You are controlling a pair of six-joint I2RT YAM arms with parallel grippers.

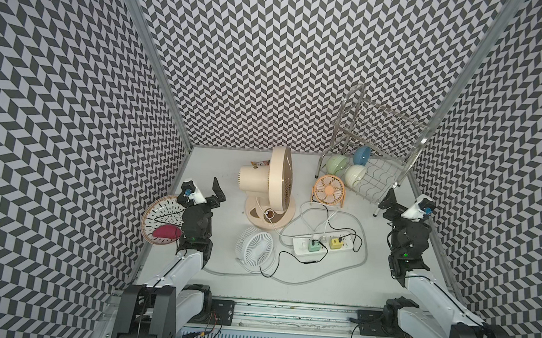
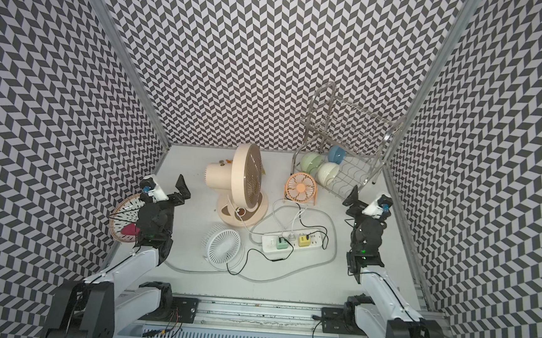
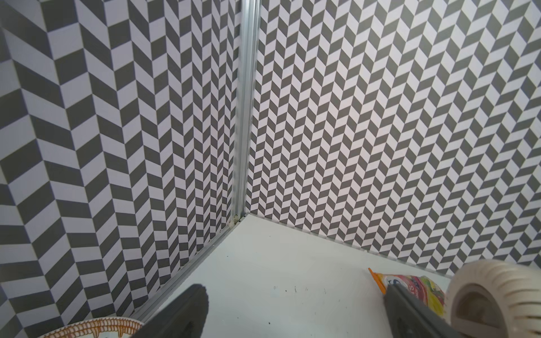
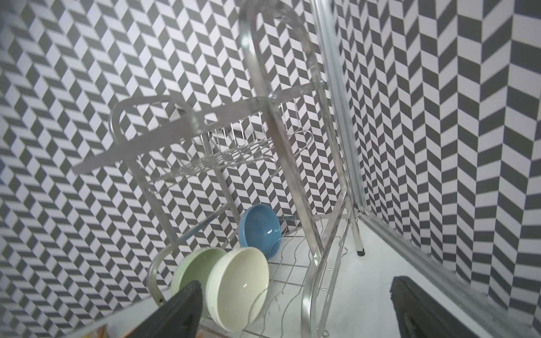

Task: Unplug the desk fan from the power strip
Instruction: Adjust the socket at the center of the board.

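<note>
Dish rack (image 1: 374, 141), far right corner. Big cream fan (image 1: 270, 189) midway along the surface (image 1: 320, 289); white fan (image 1: 255, 247) and orange fan (image 1: 328, 187) beside looping cords (image 1: 307, 216). Power strip (image 1: 344, 247) flat amid those cords, green adapter (image 1: 314, 245) and yellow adapter (image 1: 334, 243) plugged in. Left pincer (image 1: 218, 193), right pincer (image 1: 387, 204) wide, empty, well apart from it.

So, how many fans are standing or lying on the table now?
3. A big cream fan stands upright near the back. A small orange fan stands to its right. A white fan lies face up, left of the power strip. None seems hidden.
</note>
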